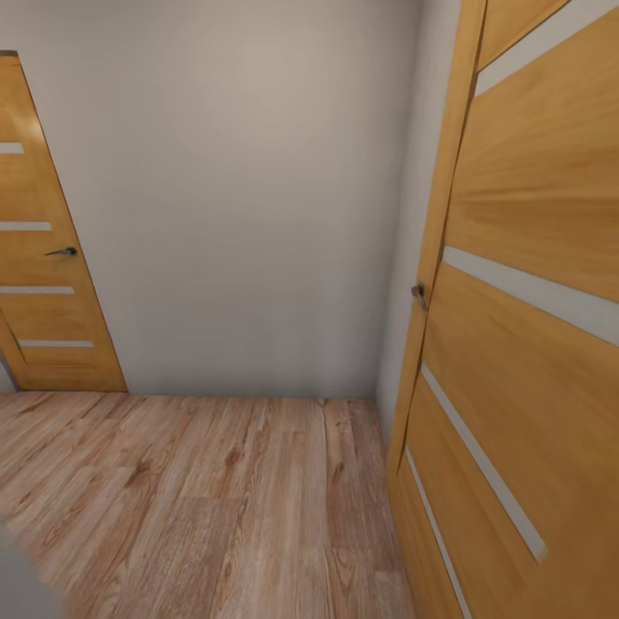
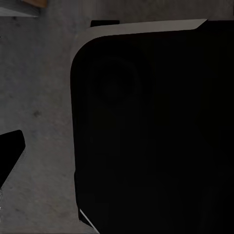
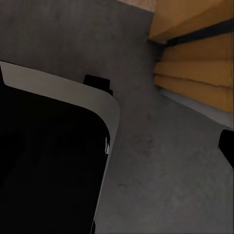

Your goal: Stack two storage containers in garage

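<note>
Storage containers: thin-walled plastic bins, judged light, slightly flexible; best held at the rim.
Surroundings: wood-plank floor (image 1: 215,499), open door (image 1: 524,344).
End effectors: spread or closed, cannot tell.

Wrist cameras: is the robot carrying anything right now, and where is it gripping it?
It cannot be told. A large black shape blocks both wrist views, with grey floor beside it. No orange-red container appears, and the head view shows wooden doors.
</note>
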{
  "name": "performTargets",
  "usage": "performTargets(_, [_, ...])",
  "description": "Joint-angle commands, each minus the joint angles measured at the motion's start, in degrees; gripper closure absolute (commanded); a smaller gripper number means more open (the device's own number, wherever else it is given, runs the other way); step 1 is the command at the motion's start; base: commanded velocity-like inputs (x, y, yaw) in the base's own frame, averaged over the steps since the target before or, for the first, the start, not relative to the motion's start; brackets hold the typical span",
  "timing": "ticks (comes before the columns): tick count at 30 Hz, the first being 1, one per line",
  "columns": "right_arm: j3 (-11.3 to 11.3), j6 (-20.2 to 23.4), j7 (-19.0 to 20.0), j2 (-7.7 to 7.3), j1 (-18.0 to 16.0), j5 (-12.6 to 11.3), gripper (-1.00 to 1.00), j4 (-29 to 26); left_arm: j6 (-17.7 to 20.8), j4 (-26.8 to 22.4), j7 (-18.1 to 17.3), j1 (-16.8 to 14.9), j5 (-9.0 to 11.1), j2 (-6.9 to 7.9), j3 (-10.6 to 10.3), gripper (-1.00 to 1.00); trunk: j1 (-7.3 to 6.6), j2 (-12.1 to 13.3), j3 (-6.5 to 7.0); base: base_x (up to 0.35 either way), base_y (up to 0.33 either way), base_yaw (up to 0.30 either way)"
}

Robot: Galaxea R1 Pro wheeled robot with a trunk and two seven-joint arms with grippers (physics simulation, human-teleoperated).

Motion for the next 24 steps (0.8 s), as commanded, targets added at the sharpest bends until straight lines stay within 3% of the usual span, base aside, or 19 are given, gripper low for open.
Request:
performTargets(1, [0.5, -0.3, 0.0, 0.04, 0.0, -0.4, -1.00, 0.2, 0.0, 0.0, 0.0, 0.0, 0.0, 0.00, 0.1, -1.00, 0.03, 0.0, -0.06, 0.294, 0.000, 0.000])
performTargets(9, [0.5, -0.3, 0.0, 0.04, 0.0, -0.4, -1.00, 0.2, 0.0, 0.0, 0.1, 0.0, 0.0, 0.00, 0.1, -1.00, 0.03, 0.0, -0.06, 0.250, 0.000, 0.000])
performTargets(24, [0.5, -0.3, 0.0, 0.04, 0.0, -0.4, -1.00, 0.2, 0.0, 0.0, 0.1, 0.0, 0.1, 0.00, 0.2, -1.00, 0.03, 0.0, -0.06, 0.041, 0.000, 0.000])
